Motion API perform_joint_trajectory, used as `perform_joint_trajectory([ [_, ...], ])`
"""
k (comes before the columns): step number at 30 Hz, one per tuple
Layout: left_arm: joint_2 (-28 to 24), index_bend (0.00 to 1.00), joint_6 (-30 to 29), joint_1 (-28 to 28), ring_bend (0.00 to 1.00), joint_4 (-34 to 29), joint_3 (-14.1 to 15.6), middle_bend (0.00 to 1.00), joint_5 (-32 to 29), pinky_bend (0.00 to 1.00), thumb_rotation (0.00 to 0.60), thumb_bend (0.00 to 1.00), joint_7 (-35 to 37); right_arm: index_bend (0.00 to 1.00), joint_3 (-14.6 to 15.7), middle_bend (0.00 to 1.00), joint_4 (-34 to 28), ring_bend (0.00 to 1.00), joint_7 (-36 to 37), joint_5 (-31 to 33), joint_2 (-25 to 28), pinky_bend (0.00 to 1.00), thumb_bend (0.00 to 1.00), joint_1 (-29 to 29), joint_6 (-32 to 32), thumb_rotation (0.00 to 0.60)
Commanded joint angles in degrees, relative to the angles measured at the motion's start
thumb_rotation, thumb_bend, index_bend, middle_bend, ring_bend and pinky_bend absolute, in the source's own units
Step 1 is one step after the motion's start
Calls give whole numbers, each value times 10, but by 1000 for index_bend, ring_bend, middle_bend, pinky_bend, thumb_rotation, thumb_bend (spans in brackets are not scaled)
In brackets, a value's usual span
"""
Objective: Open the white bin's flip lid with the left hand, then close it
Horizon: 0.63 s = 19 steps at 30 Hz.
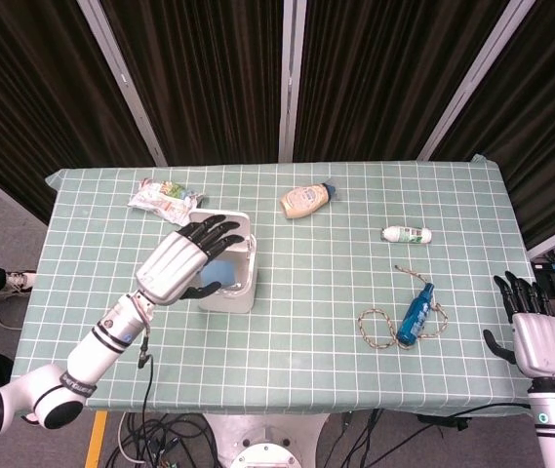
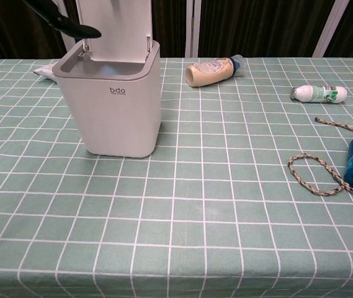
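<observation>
The white bin (image 2: pixel 120 105) stands left of the table's middle with its flip lid (image 2: pixel 114 25) upright and open. In the head view my left hand (image 1: pixel 181 261) hovers over the bin (image 1: pixel 241 292), fingers spread and holding nothing, covering only the left part of the opening. Its dark fingertips (image 2: pixel 64 20) show at the top left of the chest view, just left of the lid; whether they touch it I cannot tell. My right hand (image 1: pixel 535 336) is off the table's right front corner, open and empty.
A crumpled snack packet (image 1: pixel 163 198) lies behind the bin on the left. A tan squeeze bottle (image 1: pixel 306 200) lies at the back centre and a small white bottle (image 1: pixel 407 234) to the right. A blue bottle (image 1: pixel 416 314) lies on a rope (image 1: pixel 376 327) at front right.
</observation>
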<state>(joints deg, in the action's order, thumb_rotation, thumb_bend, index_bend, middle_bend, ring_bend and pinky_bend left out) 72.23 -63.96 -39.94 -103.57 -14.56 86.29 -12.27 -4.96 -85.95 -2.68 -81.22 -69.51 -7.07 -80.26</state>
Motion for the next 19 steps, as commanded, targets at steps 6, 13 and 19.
perform_joint_trajectory([
  [6, -53, 136, -101, 84, 47, -27, 48, 108, 22, 276, 600, 106, -28, 0, 2, 0, -2, 0, 3, -7, 2, 0, 221, 2, -6, 600],
  [13, -60, 155, -252, 236, 48, 29, 115, 139, -7, 261, 600, 106, -14, 0, 5, 0, -7, 0, 6, -17, 5, 0, 220, 6, -15, 600],
  [19, -48, 155, -263, 303, 48, 94, 160, 136, -38, 204, 600, 103, 23, 0, 11, 0, -14, 0, -7, -24, 0, 0, 218, 6, -16, 600],
])
